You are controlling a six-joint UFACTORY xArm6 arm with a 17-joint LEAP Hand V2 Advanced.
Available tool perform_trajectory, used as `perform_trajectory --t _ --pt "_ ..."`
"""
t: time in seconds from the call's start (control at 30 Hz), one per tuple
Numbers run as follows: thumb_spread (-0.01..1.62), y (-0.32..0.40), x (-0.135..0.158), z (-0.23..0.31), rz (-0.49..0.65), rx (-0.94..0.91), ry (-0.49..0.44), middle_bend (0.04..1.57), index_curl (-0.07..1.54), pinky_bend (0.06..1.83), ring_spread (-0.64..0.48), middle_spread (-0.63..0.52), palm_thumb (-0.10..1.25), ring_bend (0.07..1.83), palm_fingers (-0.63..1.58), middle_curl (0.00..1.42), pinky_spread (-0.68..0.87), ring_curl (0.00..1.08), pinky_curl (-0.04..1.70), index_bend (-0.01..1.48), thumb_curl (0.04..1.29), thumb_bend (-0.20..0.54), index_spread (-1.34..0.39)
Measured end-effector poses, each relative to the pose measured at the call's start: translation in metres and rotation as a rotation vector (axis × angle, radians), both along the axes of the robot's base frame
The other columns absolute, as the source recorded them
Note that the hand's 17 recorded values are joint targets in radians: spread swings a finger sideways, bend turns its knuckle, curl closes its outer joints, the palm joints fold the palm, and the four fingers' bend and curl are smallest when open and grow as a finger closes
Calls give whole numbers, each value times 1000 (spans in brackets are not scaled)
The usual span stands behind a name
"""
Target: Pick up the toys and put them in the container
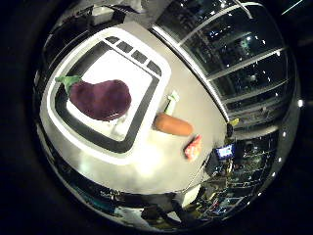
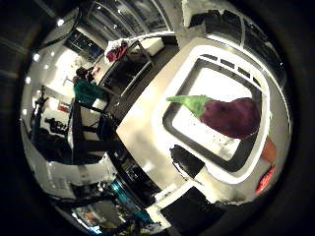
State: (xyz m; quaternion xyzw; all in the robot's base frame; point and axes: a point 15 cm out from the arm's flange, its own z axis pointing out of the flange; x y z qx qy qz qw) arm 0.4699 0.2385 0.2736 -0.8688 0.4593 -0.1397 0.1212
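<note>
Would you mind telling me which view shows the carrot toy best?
The little finger side palm view: the carrot lies whole on the table beside the container, green top included. The thumb side view catches only an orange sliver behind the container's rim.

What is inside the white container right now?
One toy: the purple eggplant with a green stem lies in the white container. The carrot and a red toy remain outside on the table. The floor directly under the eggplant is covered.

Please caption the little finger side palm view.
Purple plush eggplant inside the white container; orange plush carrot and red toy on the table beside it.
</note>
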Motion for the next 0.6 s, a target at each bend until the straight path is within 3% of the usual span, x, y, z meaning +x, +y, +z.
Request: perform_trajectory --t 0.27,0.43,0.6 --pt "990 -77 20 55 -95 -40 -115 190 326 469 209 63 650 294 45 274 466 185 343 194 331 -28 -474" --pt "1001 -195 14 58 -311 -81 -103 211 322 388 194 51 676 297 152 301 451 206 310 168 326 -19 -420" --pt "1016 -319 -12 52 -561 -98 -87 231 305 354 179 31 709 294 205 317 440 219 298 164 325 -18 -391"
